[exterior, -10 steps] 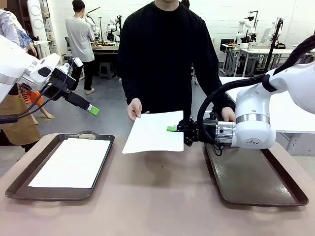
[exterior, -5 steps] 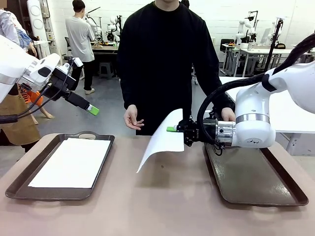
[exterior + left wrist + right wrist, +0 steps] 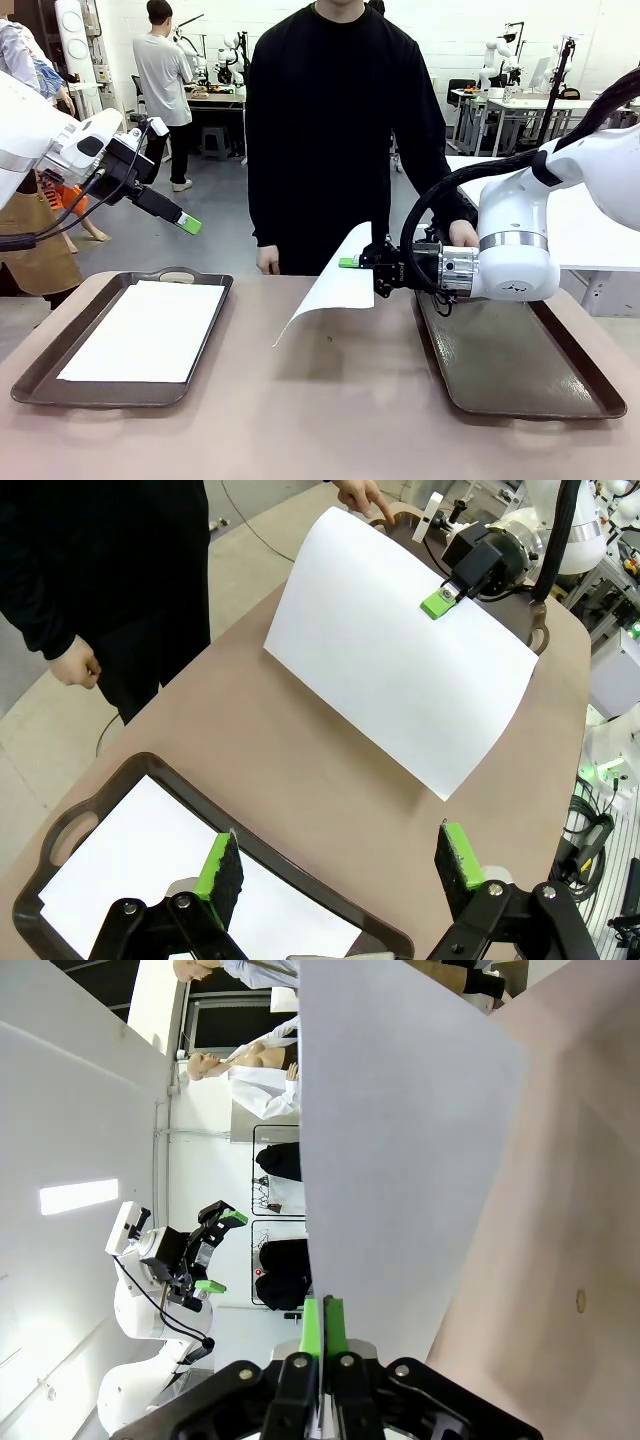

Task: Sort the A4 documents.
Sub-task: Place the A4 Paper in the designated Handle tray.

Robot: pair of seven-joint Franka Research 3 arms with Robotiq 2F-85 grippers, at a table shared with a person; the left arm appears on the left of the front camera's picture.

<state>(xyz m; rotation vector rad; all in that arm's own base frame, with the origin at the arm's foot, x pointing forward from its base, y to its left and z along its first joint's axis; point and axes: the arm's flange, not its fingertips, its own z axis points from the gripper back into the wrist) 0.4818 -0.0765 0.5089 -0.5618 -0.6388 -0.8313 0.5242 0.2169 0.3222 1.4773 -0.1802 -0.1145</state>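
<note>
Person's hand (image 3: 267,262) lowered to table edge; right gripper (image 3: 349,262) clamped on drooping sheet (image 3: 335,285); left gripper (image 3: 340,865) spread, empty; left tray (image 3: 40,372) holding paper (image 3: 145,330); right tray (image 3: 520,365) bare

We see one sheet (image 3: 142,331) lying in the left tray (image 3: 40,368). Another sheet (image 3: 335,285) hangs mid-bench (image 3: 320,420), left of the right tray (image 3: 520,375); the person (image 3: 335,120) stands behind

The right claw (image 3: 349,262) hides part of the held sheet's (image 3: 335,283) edge; the left tray (image 3: 120,790) is cut off below
</note>
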